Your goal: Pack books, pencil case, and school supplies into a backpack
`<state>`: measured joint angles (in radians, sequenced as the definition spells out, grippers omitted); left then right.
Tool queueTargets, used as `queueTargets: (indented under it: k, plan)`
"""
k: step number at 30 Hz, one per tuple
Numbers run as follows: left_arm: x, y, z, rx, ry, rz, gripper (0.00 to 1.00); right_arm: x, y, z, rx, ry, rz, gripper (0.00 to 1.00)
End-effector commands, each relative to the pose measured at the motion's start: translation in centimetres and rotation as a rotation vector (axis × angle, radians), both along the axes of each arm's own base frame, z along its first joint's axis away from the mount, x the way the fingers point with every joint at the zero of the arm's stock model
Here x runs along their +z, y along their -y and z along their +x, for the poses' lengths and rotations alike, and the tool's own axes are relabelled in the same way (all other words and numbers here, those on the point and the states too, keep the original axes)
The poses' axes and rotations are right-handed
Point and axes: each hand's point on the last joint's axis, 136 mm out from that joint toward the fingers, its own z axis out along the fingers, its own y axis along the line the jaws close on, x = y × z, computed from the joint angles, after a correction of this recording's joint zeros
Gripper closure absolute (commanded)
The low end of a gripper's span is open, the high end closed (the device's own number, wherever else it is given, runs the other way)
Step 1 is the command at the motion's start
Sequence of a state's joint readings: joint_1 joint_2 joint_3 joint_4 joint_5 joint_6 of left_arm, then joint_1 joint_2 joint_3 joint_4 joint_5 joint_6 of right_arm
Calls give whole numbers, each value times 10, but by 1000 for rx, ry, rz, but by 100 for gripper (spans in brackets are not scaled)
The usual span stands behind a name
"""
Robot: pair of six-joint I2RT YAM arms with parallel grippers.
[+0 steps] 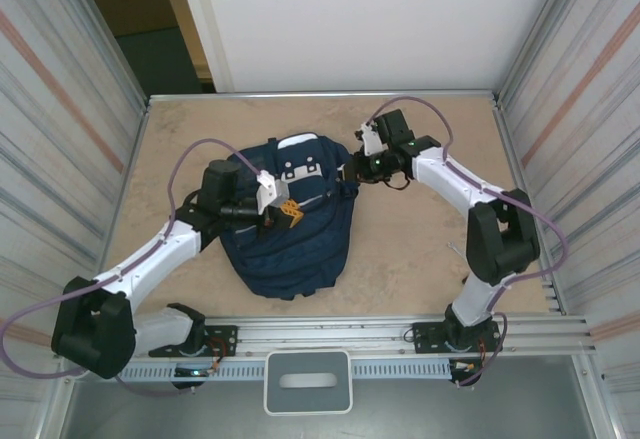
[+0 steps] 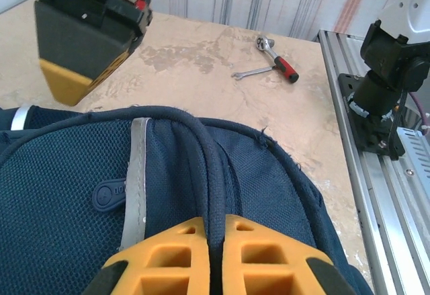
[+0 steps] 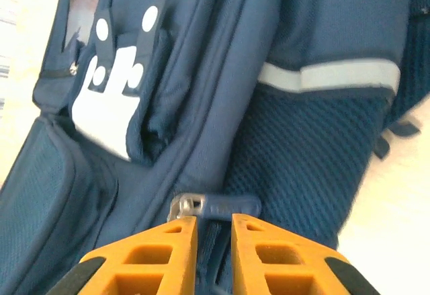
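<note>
The navy backpack (image 1: 290,221) lies flat in the middle of the table, white patch (image 3: 101,110) facing up. My left gripper (image 1: 288,213) rests on its middle, shut on a dark raised fabric seam (image 2: 201,167) beside a pale reflective stripe (image 2: 136,181). My right gripper (image 1: 352,169) is at the pack's upper right side. Its orange fingers (image 3: 161,251) stand a narrow gap apart, tips just short of a blue zipper pull (image 3: 225,206) with a metal slider (image 3: 187,205) lying crosswise. Fabric shows in the gap. The books, pencil case and school supplies are hidden or out of view.
A red-handled ratchet (image 2: 277,58) and a small spanner (image 2: 250,73) lie on the bare table right of the pack. The aluminium rail (image 2: 376,201) and the right arm's base (image 2: 386,87) run along the near edge. Corrugated walls (image 1: 60,109) close both sides.
</note>
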<state>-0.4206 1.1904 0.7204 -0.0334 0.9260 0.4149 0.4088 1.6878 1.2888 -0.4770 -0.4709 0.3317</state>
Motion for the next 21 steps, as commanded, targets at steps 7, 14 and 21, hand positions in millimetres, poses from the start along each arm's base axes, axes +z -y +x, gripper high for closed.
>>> queueTargets:
  k: [7, 14, 21]
  plan:
    - [42, 5, -7, -93, 126, -109, 100, 52, -8, -59, 199, 2, 413, 41]
    - [42, 4, -6, -79, 122, -103, 100, 51, -34, -70, 248, -67, 482, 29]
    - [44, 3, -6, -67, 131, -104, 100, 27, -48, -70, 237, -160, 501, 29]
